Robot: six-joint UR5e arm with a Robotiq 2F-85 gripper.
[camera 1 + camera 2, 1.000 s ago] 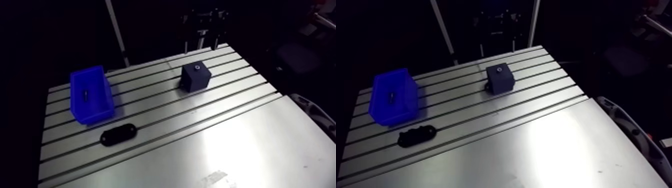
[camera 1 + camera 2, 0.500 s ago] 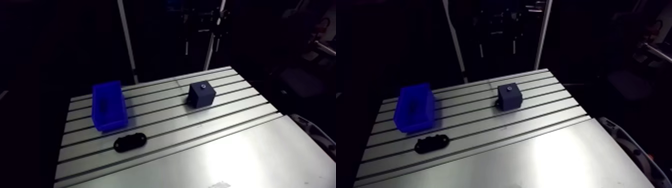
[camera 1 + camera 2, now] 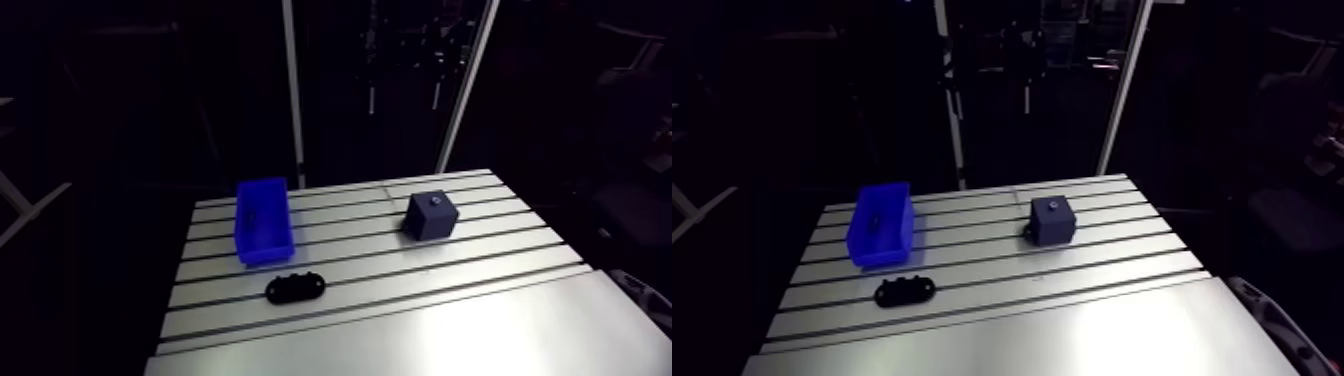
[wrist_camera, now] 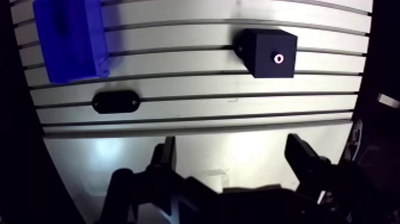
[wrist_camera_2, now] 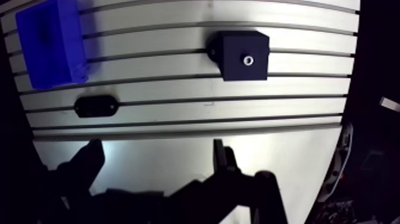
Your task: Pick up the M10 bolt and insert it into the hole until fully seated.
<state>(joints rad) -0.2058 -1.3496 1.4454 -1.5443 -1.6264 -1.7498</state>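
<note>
From my station the biggest thing in view is the slotted aluminium table [image 3: 430, 320], its grooved half carrying everything and its smooth half lying bare under the tool. In the wrist view the gripper [image 4: 232, 152] hangs over that smooth part with its two dark fingers [image 4: 165, 156] spread wide and nothing between them, well apart from all the parts. Next in size is the blue bin [image 3: 270, 250], an open-topped box standing on the grooved half. Well across the table from it sits the dark cube-shaped block [image 3: 430, 217], with a small round part standing up from its top face that shows a pale ring. Near the bin, on the side towards the gripper, a flat black oval plate [image 3: 296, 288] lies on the grooves. The M10 bolt [image 3: 875, 219] is inside the bin: I see it only as a small dark elongated shape on the bin floor, too small for me to make out head or thread.
</note>
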